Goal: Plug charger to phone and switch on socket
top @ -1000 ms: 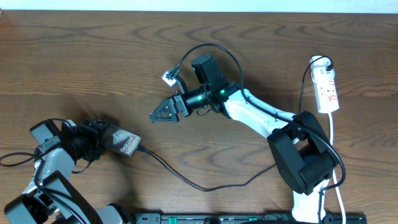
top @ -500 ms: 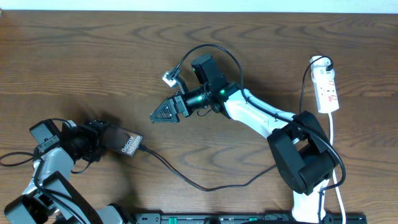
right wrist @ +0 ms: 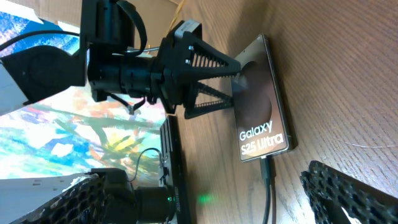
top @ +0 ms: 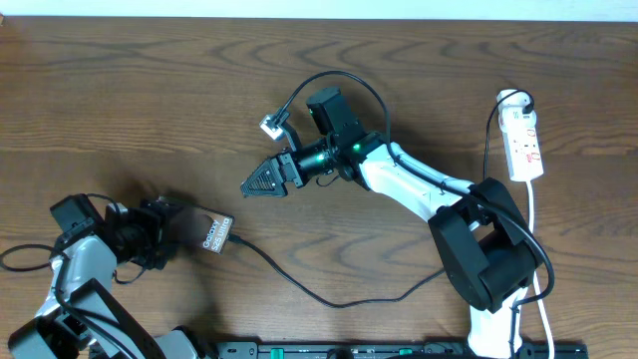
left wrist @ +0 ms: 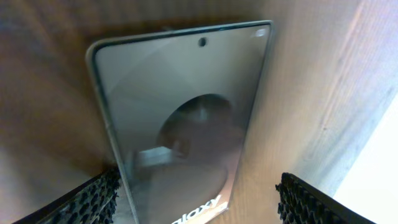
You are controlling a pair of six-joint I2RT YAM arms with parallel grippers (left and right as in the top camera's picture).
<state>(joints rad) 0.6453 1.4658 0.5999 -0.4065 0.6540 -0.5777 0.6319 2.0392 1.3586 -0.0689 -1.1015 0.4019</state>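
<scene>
Down at the near-left part of the table [top: 120, 90], seen from above, the left gripper [top: 179, 227] half covers the phone [top: 211, 236], so only its lettered end shows. From the left wrist camera the glossy face of the phone fills the frame, with the small camera hole [left wrist: 203, 42] at its top. One finger pad [left wrist: 93, 198] sits right against its edge and the other pad stands clearly apart from it, so these jaws are parted and do not squeeze the phone.

The right wrist view shows that the charger [right wrist: 268, 180] goes into the bottom edge of the phone, though the plug tip itself is too small to make out. It also shows the right gripper's own fingers spread wide with nothing between them. From above, the right gripper [top: 257, 181] hovers over bare wood, well apart from the phone.

The socket [top: 524, 140] lies at the right side and is seen only from above; its switches are too small to read. I lose the charger where it reaches the base of the right arm [top: 488, 249].

I count one phone, one charger, one socket, two grippers
</scene>
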